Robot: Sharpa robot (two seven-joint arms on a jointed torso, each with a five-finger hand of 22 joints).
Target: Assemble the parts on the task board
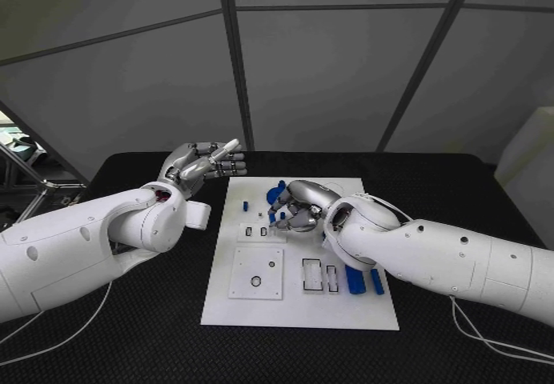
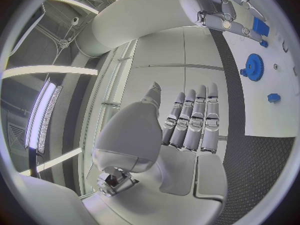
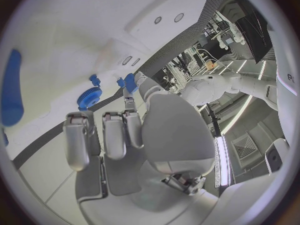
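The white rectangular task board (image 1: 298,308) lies lengthwise away from the robot. The left hand (image 1: 206,164) is raised beside it, fingers extended, empty. The right hand (image 1: 299,206) is curled over a small blue part (image 3: 129,81); whether it is gripped cannot be told.

**Layout on the bench**

I see the task board (image 1: 300,308) lying mid-bench (image 1: 462,184), long side running away from the robot. The gear (image 1: 277,192) sits at the board's far end, a small peg (image 1: 246,206) just left of it. Two bars (image 1: 365,281) lie side by side near the board's right edge. The right hand (image 1: 298,210) is over the far half; the left hand (image 1: 206,164) is raised off the board's far-left corner.
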